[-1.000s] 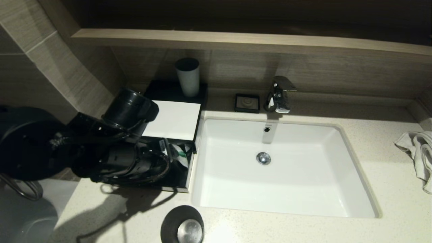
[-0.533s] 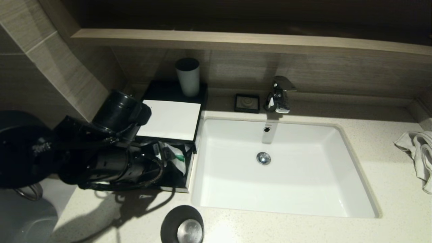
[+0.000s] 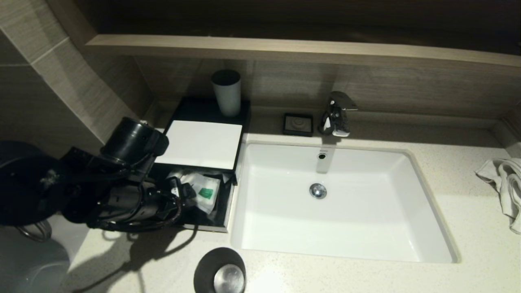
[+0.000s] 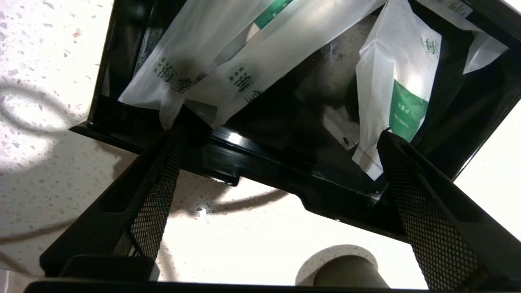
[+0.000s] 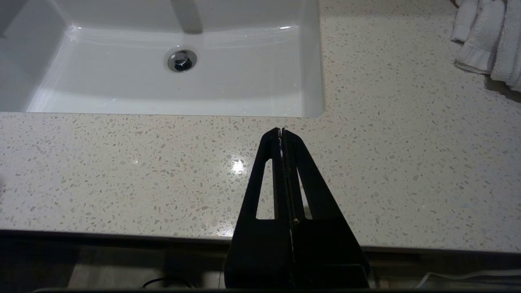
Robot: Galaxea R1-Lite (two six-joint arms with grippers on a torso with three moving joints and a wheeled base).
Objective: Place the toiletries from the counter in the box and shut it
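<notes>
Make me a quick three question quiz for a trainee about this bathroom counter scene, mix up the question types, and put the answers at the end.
1. True or false: the left gripper is clamped on a sachet.
2. Multiple choice: where do the sachets lie? A. in the sink; B. in the open drawer of the box; C. on the towel.
3. Fill in: the right gripper, above the bare counter, has its jaws ____.

Key
1. False: its jaws stand wide apart, holding nothing.
2. B
3. shut
</notes>
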